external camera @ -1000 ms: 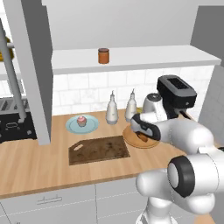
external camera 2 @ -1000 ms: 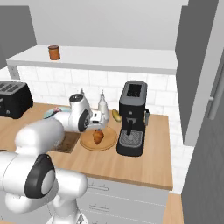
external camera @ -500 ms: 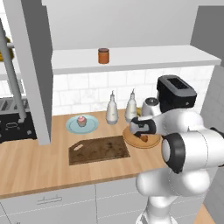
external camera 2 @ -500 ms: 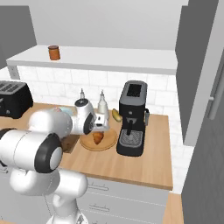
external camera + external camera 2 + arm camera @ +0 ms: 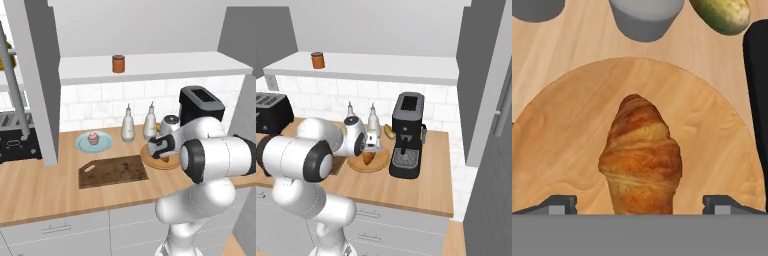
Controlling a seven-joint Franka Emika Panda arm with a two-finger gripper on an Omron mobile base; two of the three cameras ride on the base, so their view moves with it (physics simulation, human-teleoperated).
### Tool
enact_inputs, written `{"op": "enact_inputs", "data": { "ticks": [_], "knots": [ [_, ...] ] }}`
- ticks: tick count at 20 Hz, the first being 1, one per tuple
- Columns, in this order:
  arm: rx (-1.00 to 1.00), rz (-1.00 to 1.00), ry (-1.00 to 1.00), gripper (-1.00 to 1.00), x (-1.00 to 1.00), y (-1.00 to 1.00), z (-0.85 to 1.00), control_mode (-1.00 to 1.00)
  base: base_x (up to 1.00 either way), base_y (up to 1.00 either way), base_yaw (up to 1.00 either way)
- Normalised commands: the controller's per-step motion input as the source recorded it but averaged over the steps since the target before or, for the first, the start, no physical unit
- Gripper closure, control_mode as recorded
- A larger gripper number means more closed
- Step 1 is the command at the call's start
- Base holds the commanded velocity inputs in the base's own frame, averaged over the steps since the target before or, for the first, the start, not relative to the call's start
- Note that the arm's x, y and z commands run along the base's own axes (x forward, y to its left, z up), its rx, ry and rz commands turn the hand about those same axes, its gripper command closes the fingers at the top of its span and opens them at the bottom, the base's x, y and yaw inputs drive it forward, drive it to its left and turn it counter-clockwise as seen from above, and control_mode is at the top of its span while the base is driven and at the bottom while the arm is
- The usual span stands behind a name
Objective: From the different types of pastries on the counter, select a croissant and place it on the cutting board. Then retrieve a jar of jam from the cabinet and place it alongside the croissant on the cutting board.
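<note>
The croissant is shown lying on the round tan plate, which is taken here as the landmark; the plate rests on the table just to the right of the dark cutting board and immediately left of the black coffee machine. In the hand view the pastry is seen almost centred between the two finger tips, with its long axis running away from the camera, that is, across the line joining the tips, so that its narrow width is presented to the jaws. The gripper is held low over the plate with its jaws released and spread wide, nothing being grasped; each tip stands well clear of the pastry's flanks. A closing move is therefore judged to need only a short further descent before the flanks can be pinched. Behind the plate two white bottles are seen, and a yellow-green fruit lies beyond its far edge. The cupcake is left on a pale blue dish to the left of the plate, beyond the board. The jar of jam is still standing on the cabinet shelf above and left of the plate. The board is bare, so neither placement is judged complete.
</note>
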Motion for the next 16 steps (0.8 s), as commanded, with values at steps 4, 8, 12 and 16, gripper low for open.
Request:
{"op": "enact_inputs", "data": {
  "ticks": [4, 8, 12, 16],
  "knots": [
    [0.00, 0.00, 0.00, -1.00, 0.14, 0.00, -0.24, -1.00, 0.00, 0.00, 0.00],
    [0.00, 0.00, 0.00, -1.00, 0.19, 0.00, -0.26, -1.00, 0.00, 0.00, 0.00],
    [0.00, 0.00, 0.00, -1.00, 0.25, 0.00, -0.26, -1.00, 0.00, 0.00, 0.00],
    [0.00, 0.00, 0.07, 1.00, 0.39, 0.00, -0.14, -1.00, 0.00, 0.00, 0.00]
  ]
}}
